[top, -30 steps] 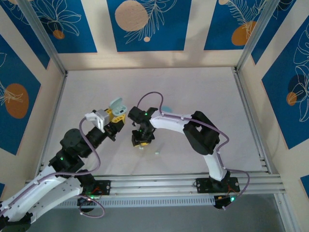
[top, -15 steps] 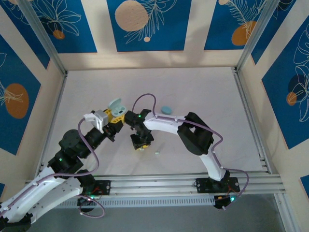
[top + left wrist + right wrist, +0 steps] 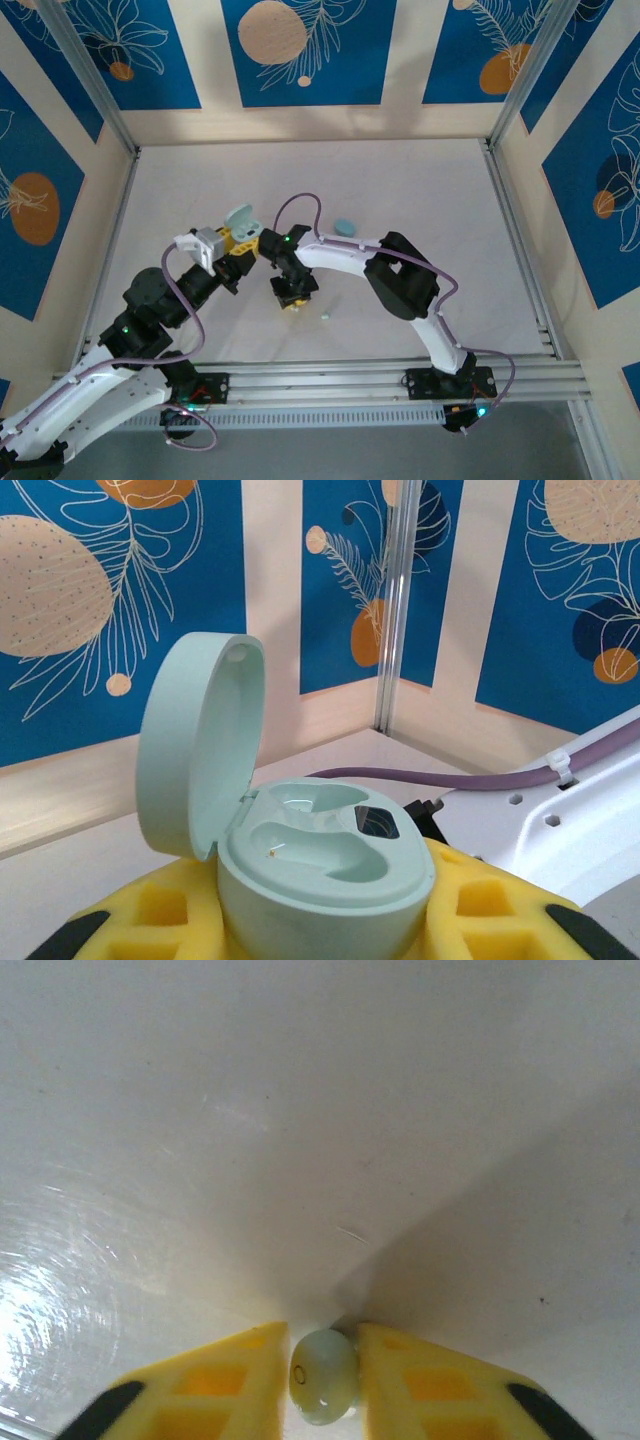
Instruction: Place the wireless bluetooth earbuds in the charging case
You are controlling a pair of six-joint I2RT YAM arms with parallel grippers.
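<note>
A pale green charging case [image 3: 320,870] stands open, lid [image 3: 200,745] tipped back, both sockets empty, held between the yellow fingers [image 3: 500,910] of my left gripper [image 3: 320,925]. In the top view that case [image 3: 240,220] sits above the left gripper [image 3: 237,243]. My right gripper [image 3: 290,297] points down at the table just right of it. In the right wrist view it [image 3: 322,1345] is shut on a pale green earbud [image 3: 324,1376], close over the white tabletop. A second tiny earbud [image 3: 326,315] lies on the table right of the gripper.
A pale blue rounded case [image 3: 344,227] lies on the table behind the right arm. The two arms stand close together mid-table. Patterned walls and metal posts [image 3: 100,95] enclose the white table [image 3: 420,190], and a rail [image 3: 330,382] runs along the near edge.
The right arm has shifted a little left and lowered its gripper toward the table. The blue case behind it has come fully into sight. The left arm has not moved.
</note>
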